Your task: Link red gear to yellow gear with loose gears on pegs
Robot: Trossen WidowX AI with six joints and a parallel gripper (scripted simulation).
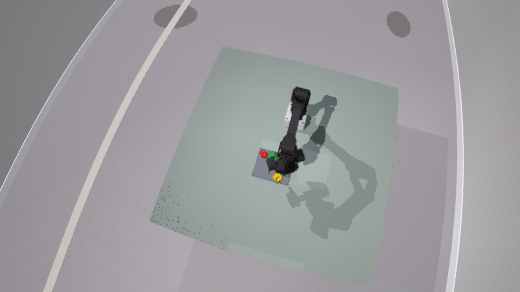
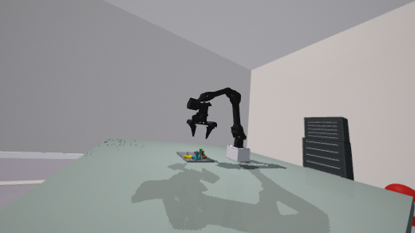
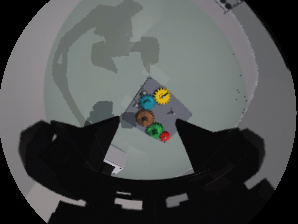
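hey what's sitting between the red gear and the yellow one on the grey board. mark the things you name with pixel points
In the wrist view, a curved row of three gears runs from the red gear (image 1: 263,154) (image 3: 165,133) to the yellow gear (image 1: 277,178) (image 3: 165,96): green, brown, then blue.

brown gear (image 3: 145,118) hidden from above; whether the gear teeth mesh, too small to tell.
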